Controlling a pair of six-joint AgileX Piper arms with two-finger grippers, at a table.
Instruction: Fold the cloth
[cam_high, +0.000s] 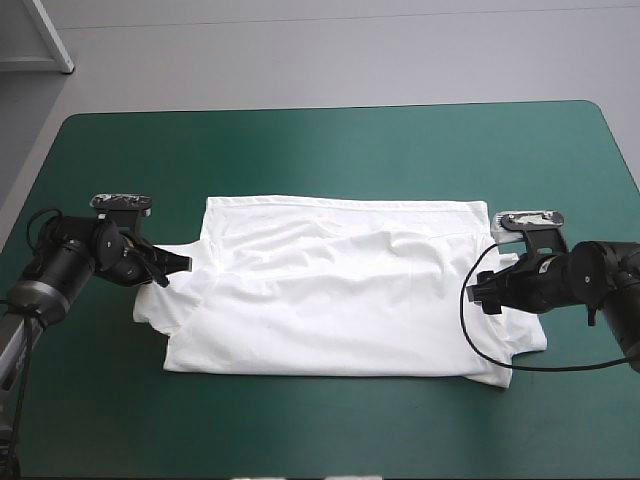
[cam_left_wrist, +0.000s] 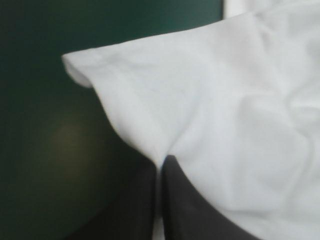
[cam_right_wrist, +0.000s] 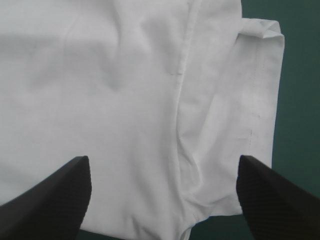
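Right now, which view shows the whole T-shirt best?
The high view: the T-shirt lies spread on the table with nearly all its outline in sight. The left wrist view shows only part of the body and a sleeve, pinched in the shut left gripper. The right wrist view shows one end, under the open right gripper.

Two black jointed arms (cam_high: 70, 262), left end effector (cam_high: 173, 271) and right end effector (cam_high: 484, 296) with curved, fin-shaped black fingers (cam_right_wrist: 55, 195)

Right gripper (cam_right_wrist: 162, 160) spread wide over white T-shirt (cam_right_wrist: 100, 75), what looks like a sleeve (cam_right_wrist: 255, 90) ahead, teal-green cover (cam_right_wrist: 300, 100) beside
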